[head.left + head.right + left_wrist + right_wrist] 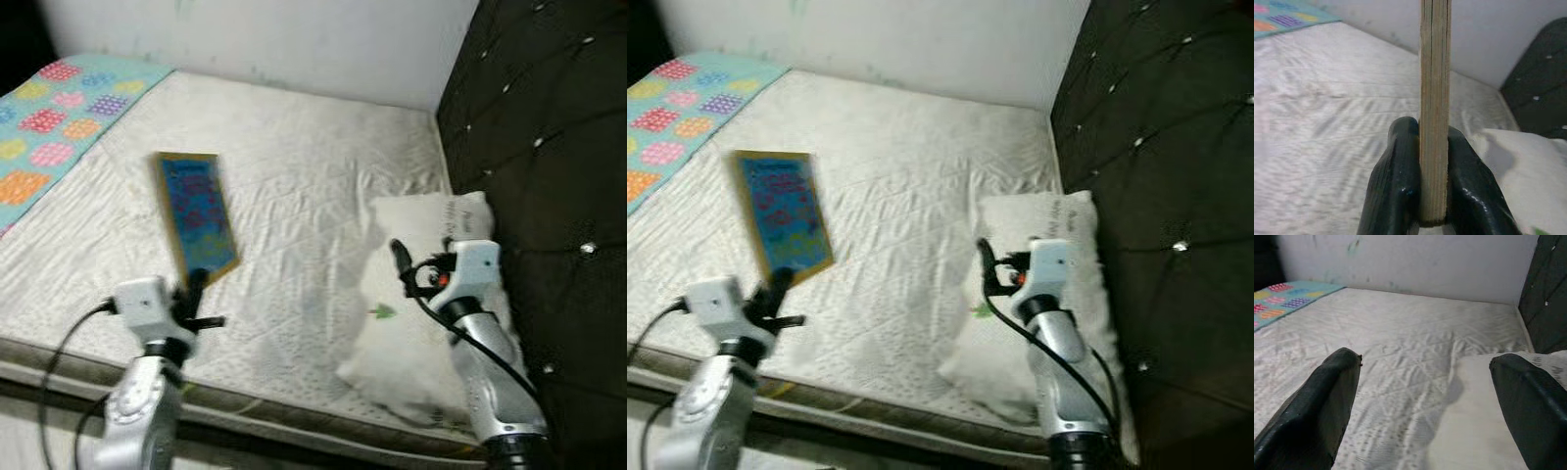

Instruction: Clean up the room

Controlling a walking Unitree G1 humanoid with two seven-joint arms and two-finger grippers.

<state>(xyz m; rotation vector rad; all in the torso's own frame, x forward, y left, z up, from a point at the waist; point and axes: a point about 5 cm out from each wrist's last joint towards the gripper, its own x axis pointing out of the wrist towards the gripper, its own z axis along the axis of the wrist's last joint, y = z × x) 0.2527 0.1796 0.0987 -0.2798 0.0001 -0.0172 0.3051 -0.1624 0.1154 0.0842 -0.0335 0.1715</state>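
We found the left gripper (196,294) clamped on the near edge of the book (196,215), holding it above the mattress (294,186), its fingers (1393,186) pinched flat against both covers. The right gripper (416,269) hovered over the pillow (411,343) by the headboard (539,147), jaws spread wide and empty. We judged the book stiff and light, though its glossy cover may slip when held at one edge; a deeper bite toward the spine would be safer.
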